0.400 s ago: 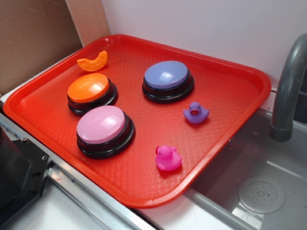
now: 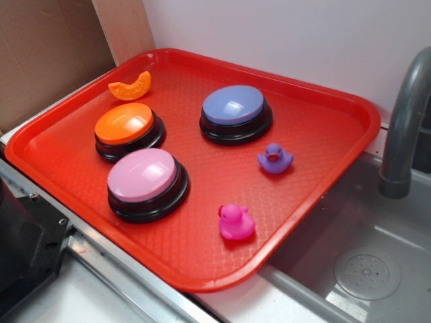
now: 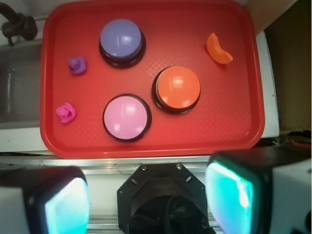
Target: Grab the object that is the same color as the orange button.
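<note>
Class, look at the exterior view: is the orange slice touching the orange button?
No: the orange slice lies apart from the orange button, with bare red tray showing between them.

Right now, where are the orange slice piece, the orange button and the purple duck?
orange slice piece (image 2: pixel 131 86): exterior view, middle of the crescent's curved body.
orange button (image 2: pixel 123 122): exterior view, centre of the glossy dome top.
purple duck (image 3: pixel 77 65): wrist view, top of the duck's body.

**Edges Crop Faucet and Fingers**

The grey curved metal faucet (image 2: pixel 406 128) runs off the exterior view's right edge. In the wrist view, both blurred teal-padded fingers (image 3: pixel 229 195) are cut by the bottom edge; the grey sink basin (image 3: pixel 14 87) leaves the frame at left.
</note>
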`<act>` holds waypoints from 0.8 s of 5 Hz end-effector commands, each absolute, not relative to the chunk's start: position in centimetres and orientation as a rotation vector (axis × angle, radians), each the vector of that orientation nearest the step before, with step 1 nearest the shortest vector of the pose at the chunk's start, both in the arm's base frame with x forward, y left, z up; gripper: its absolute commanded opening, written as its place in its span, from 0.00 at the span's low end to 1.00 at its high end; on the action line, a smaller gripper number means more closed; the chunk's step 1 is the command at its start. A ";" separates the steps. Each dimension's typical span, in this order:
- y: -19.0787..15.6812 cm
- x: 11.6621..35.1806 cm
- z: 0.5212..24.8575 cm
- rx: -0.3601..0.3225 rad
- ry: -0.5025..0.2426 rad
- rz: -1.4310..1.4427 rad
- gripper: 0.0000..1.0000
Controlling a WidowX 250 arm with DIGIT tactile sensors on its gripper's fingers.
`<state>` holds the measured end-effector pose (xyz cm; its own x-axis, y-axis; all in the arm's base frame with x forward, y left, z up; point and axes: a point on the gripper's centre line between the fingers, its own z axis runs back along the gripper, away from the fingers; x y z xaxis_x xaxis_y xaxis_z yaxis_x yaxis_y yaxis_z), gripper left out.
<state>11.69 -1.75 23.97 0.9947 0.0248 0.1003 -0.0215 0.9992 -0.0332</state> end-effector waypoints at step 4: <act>6.5 23.6 16.6 -0.003 0.122 -0.270 1.00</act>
<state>23.10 6.14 15.55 0.9488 -0.2702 -0.1634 0.2664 0.9628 -0.0451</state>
